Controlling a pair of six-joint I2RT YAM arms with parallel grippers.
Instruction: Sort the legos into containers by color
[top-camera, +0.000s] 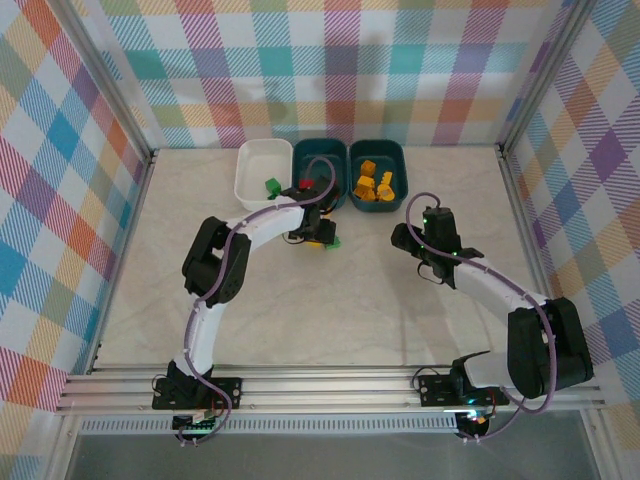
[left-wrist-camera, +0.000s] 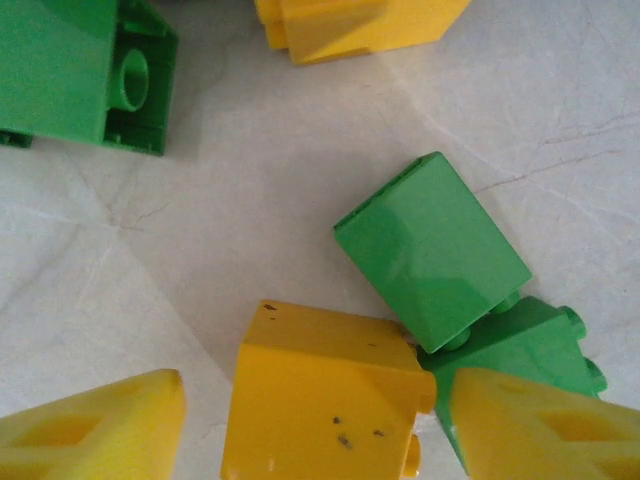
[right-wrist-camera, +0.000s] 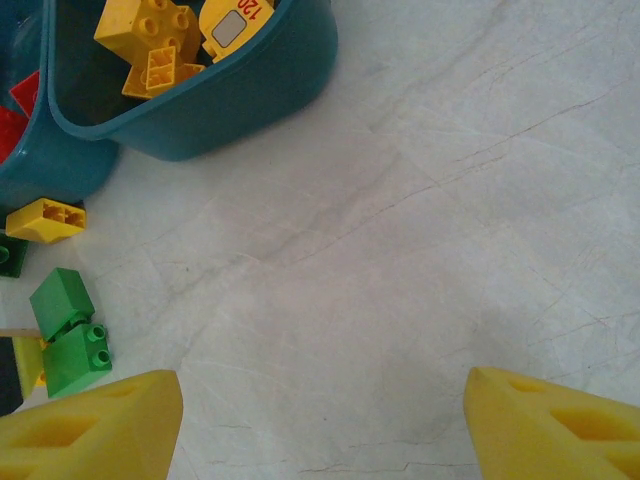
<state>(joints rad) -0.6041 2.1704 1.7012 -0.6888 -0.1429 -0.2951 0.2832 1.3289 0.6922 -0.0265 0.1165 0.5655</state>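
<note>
The right hand (right-wrist-camera: 320, 425) hangs apart over bare tabletop (right-wrist-camera: 420, 250); the left hand (left-wrist-camera: 320, 430), also apart, straddles a yellow brick (left-wrist-camera: 325, 380), its lower edge cut off; green bricks (left-wrist-camera: 430, 255) lie just beside; farther back, the left arm (top-camera: 255, 225) hides part of the middle tub (top-camera: 320, 146).

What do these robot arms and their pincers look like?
Both the left arm and the right arm have white tube links, bulky black joints and a lilac cable looping alongside. A small green light glows near the right wrist. The fingers are yellow wedges with hollowed recesses.
</note>
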